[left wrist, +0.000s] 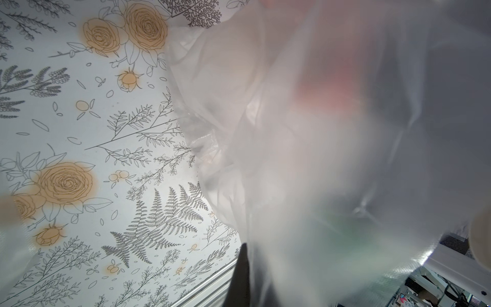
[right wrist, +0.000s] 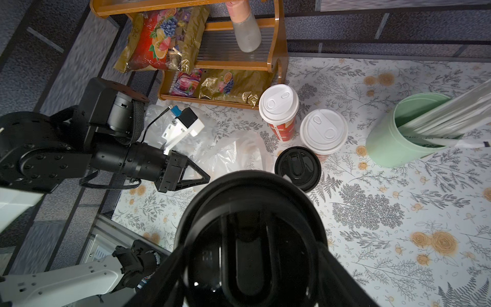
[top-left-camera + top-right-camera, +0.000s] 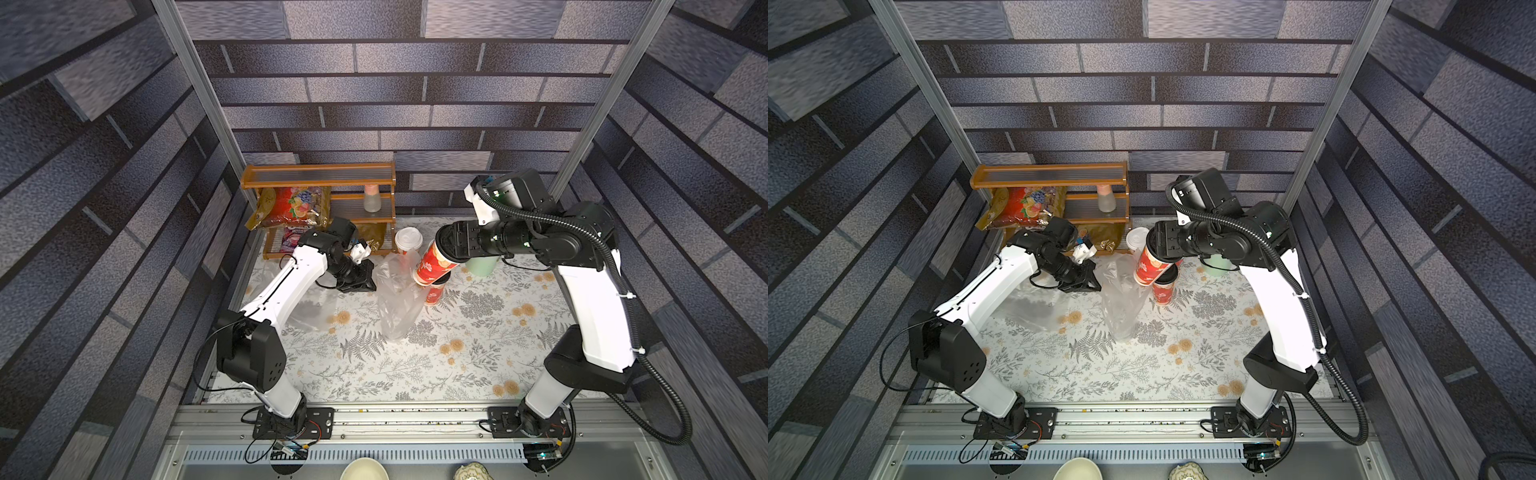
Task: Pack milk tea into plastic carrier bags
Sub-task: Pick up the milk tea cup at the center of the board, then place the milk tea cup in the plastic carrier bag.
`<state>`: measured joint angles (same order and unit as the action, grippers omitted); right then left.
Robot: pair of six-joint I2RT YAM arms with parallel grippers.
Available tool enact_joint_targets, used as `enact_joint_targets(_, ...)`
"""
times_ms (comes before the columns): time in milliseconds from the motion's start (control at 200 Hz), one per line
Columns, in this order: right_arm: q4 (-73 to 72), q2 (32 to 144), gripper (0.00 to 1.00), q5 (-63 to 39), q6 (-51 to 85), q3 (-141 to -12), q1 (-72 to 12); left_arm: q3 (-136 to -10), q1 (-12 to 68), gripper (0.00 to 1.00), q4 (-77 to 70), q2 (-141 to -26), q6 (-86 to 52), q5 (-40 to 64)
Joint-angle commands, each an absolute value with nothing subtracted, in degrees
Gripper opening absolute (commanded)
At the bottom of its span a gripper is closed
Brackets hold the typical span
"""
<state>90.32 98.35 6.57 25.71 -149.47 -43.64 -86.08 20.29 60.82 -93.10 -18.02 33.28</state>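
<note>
Right pincer (image 3: 442,253) grasps a tilted black-lidded red paper cup (image 3: 430,268) mid-frame.
Left pincer (image 3: 371,284) is clenched on the clear crinkly plastic bag (image 3: 395,307) beside it.

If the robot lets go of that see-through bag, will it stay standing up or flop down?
Probably flop. The clear bag hangs in wrinkled folds from the left fingers, so it looks soft, not stiff. It seems very light and thin: the tablecloth print shows through it. Pushed, it would likely crumple rather than slide.
</note>
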Motion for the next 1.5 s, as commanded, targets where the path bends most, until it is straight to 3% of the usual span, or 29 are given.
enact_joint_targets(0,86.5,98.8,0.61,3.9,27.5,-149.3,-44.6,-87.5,20.9,0.01,61.8,-94.0,-18.5,34.2)
enact_joint_targets(747,69.9,107.9,0.60,15.4,25.6,-134.4,-45.4,-88.3,21.1,0.01,62.4,-93.8,-19.1,32.0)
enact_joint_targets(1493,60.7,112.5,0.59,16.9,26.7,-122.5,-47.5,-88.5,21.2,0.01,62.3,-93.1,-19.1,31.8)
